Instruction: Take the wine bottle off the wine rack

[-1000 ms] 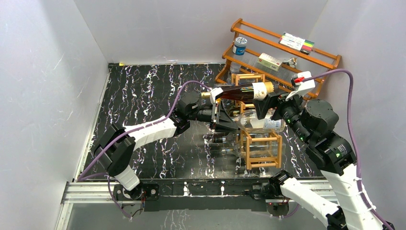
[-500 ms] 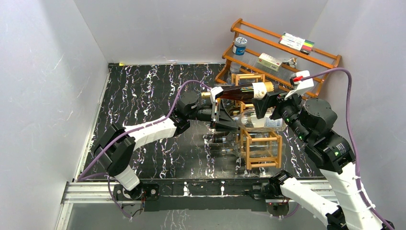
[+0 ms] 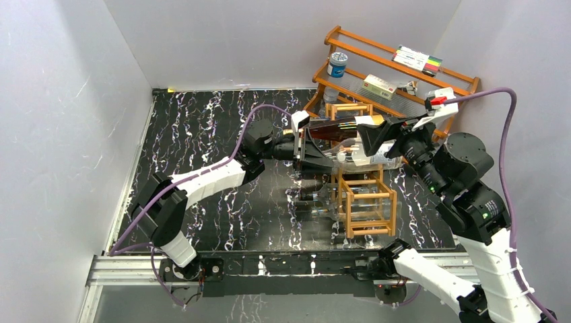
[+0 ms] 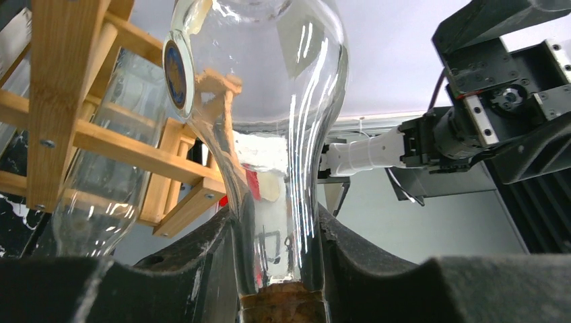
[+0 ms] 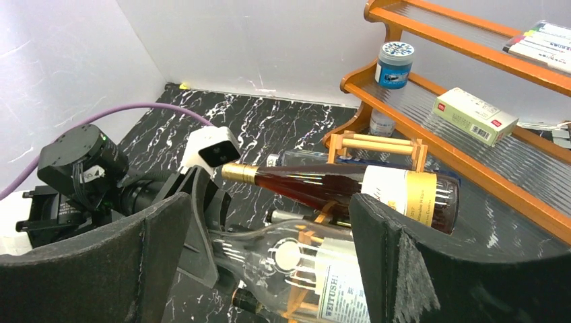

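A clear glass wine bottle (image 3: pixel 357 156) with a cork is held just above the wine rack (image 3: pixel 367 202), a lattice of thin wooden bars. My left gripper (image 3: pixel 304 149) is shut on its neck (image 4: pixel 279 222), and the rack's bars (image 4: pixel 60 101) stand to the left of the bottle. A dark red wine bottle (image 3: pixel 343 128) with a gold foil neck lies on the rack just behind it. My right gripper (image 3: pixel 385 134) hovers open above both bottles, touching neither. Its wrist view looks down on the clear bottle (image 5: pixel 303 262) and the dark one (image 5: pixel 350 188).
A two-tier wooden shelf (image 3: pixel 397 74) stands at the back right with a blue-lidded jar (image 3: pixel 337 64), a small box (image 3: pixel 378 86) and a pack of markers (image 3: pixel 417 60). More bottles lie in the rack's lower cells (image 3: pixel 316 202). White walls close in on three sides.
My left gripper has moved up and back with the clear bottle's neck in it. The right arm has risen, still open.
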